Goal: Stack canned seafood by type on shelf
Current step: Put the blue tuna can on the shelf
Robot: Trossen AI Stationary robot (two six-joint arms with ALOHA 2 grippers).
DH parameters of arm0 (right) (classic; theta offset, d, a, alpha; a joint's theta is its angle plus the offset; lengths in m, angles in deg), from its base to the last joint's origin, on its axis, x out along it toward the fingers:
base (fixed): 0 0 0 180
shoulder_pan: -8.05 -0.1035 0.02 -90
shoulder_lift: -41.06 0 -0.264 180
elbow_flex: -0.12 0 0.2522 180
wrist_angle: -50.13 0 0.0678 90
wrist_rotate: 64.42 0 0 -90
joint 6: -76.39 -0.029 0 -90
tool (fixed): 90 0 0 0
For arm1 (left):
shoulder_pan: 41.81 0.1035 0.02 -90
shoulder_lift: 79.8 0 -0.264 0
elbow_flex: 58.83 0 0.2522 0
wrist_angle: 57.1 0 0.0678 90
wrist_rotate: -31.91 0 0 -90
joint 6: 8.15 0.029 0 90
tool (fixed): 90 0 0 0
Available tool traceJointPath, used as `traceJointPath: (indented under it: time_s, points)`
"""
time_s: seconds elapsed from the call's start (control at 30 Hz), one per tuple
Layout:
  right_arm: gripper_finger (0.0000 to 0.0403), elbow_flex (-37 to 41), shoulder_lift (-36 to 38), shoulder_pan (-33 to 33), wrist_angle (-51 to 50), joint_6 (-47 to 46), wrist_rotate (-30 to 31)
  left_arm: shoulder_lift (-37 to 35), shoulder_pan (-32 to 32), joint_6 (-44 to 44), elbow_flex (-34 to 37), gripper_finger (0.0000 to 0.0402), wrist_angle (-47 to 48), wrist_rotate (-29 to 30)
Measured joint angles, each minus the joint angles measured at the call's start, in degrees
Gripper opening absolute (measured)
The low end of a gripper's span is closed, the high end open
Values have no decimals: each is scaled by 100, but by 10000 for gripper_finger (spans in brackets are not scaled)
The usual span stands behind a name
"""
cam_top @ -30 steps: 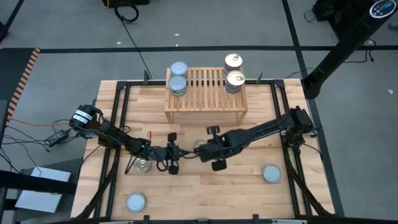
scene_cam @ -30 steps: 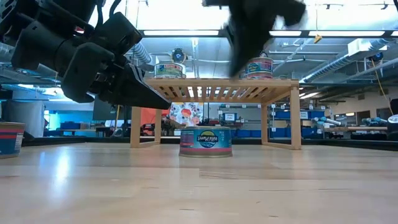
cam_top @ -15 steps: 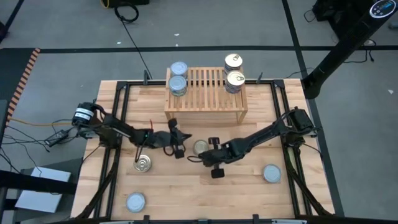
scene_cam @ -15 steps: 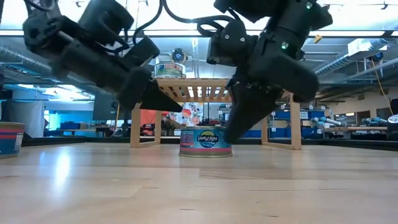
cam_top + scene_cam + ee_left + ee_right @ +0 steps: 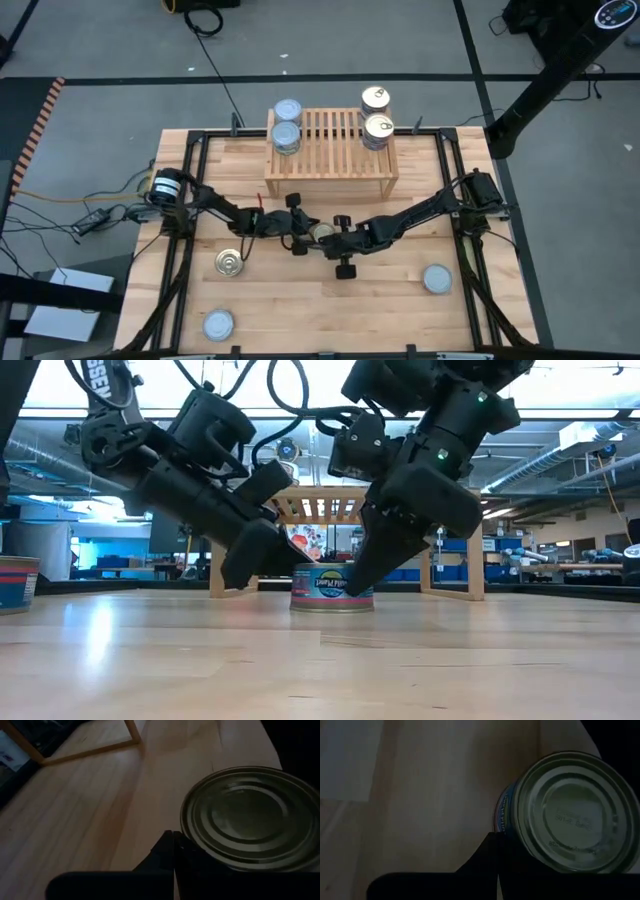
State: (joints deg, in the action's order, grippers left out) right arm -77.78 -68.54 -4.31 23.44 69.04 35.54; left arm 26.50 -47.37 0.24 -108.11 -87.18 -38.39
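Two dark robot arms meet low over the middle of a light plank desk [image 5: 380, 290]. The left end effector [image 5: 238, 573] has its fingers pressed together, holding nothing, with the tip a little above the desk surface. Just beside it, on the side toward the other arm, stands a short round metal tin with a teal and pink label and a ridged, dull gold-toned lid [image 5: 332, 587]; in the left wrist view that lid [image 5: 250, 817] sits right against the closed fingers. The right end effector [image 5: 357, 582] is closed as well, grasping nothing, and its tip rests against the opposite side of the same tin, so the tin stands between the two tips.

Beyond the tin, past both end effectors, stands the light wooden shelf with a slatted top and open side frames [image 5: 330, 145]. On the shelf's end nearer the left arm are silvery-blue lidded tins [image 5: 286, 135]. On the end nearer the right arm are golden pull-tab tins [image 5: 378, 128].

To the left of the left end effector and a little in front, a golden pull-tab tin [image 5: 229, 263] lies on the desk, and a silvery-blue tin [image 5: 218, 325] sits farther forward near the desk's edge. To the right and in front of the right end effector, another silvery-blue tin [image 5: 436, 279] stands alone.
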Motion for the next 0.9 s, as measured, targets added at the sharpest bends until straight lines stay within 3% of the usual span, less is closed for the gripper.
traceJointPath:
  time_s: [0.47,0.63,0.9]
  points:
    - [7,-357,461,-114,-360,-5,461,54,-236,27,-3,0,125,-115]
    - [7,-361,754,-23,-380,-20,829,70,-392,131,-4,0,210,-623]
    - [7,-343,748,59,-474,-105,564,58,-561,334,-12,0,181,-216]
